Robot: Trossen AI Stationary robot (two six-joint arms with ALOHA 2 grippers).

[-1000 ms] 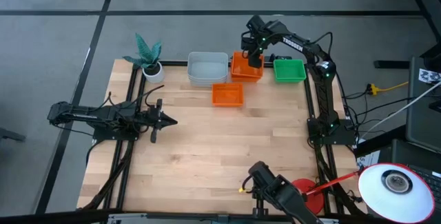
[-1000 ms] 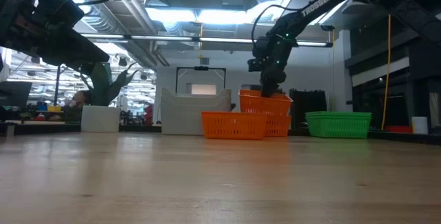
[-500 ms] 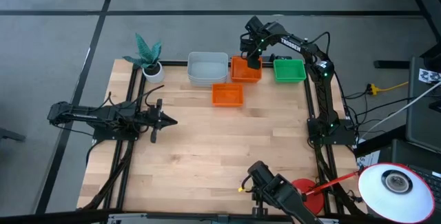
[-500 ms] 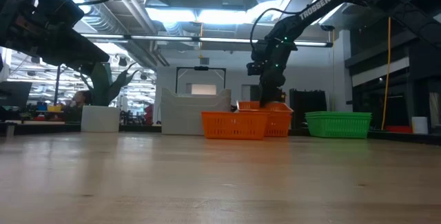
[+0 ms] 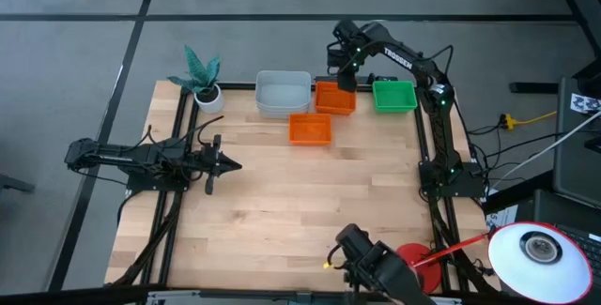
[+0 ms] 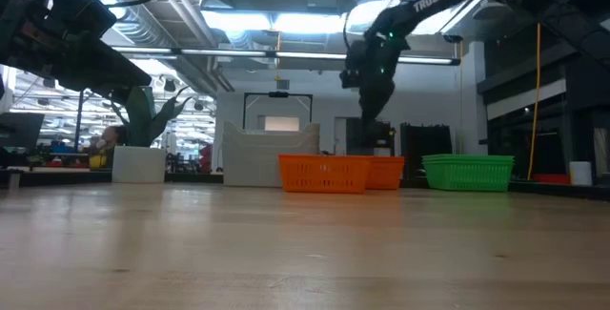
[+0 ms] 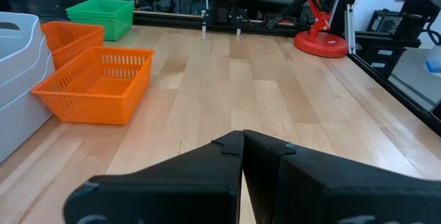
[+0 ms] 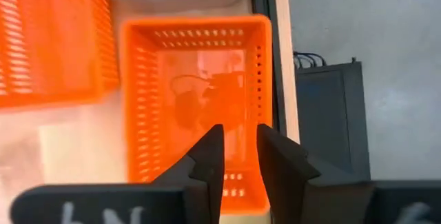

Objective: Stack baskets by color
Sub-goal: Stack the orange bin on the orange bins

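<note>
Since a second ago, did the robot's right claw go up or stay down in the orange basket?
Yes. The right gripper went up: it was down at the back orange basket, and now it hangs open above that basket's rim.

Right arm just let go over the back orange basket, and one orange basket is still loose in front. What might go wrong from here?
1. The right gripper hangs open directly above the back orange basket; a careless descent might clip its rim.
2. The loose orange basket sits close in front of the grey basket and the back orange one, so grasping it may nudge a neighbour.
3. The back orange basket lies near the table's far edge; a push could shove it off.
</note>
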